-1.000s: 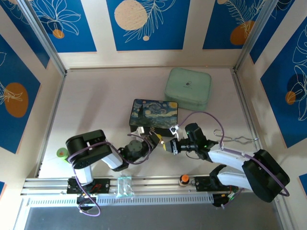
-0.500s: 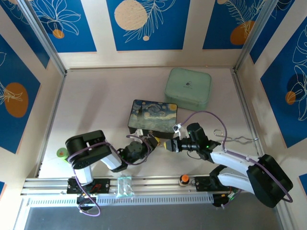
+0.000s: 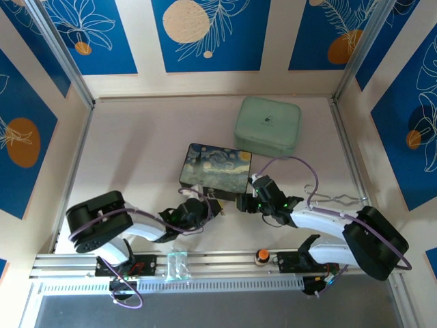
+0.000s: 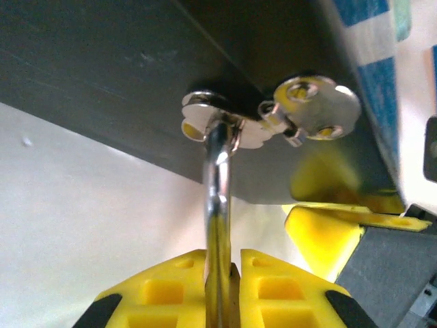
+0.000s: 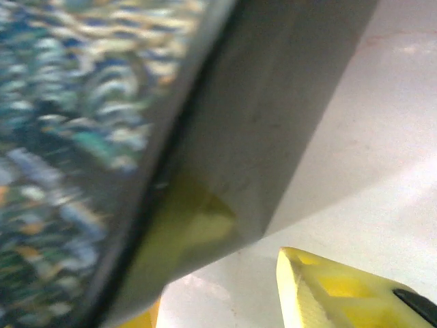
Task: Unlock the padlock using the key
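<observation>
The padlock's silver shackle (image 4: 217,178) hangs from the hasp ring on the dark front wall of the starry-night box (image 3: 215,167). My left gripper (image 4: 222,263) is shut on it from below, and its brass body is hidden between the yellow fingers. From above, the left gripper (image 3: 207,206) sits at the box's near edge. My right gripper (image 3: 244,202) is beside it at the box's near right corner. Its jaws stand open (image 5: 225,307) with that corner (image 5: 259,137) just above them and nothing held. The key is hidden.
A silver hasp plate (image 4: 315,109) with screws is fixed beside the ring. A pale green case (image 3: 268,126) lies behind the box. A wire tool (image 3: 334,199) lies to the right. An orange-red knob (image 3: 261,256) and a clear bag (image 3: 176,265) sit on the front rail.
My right gripper has opened and moved slightly right by the box corner. The left arm's elbow swung out to the left, its grip unchanged. The box shifted slightly left.
</observation>
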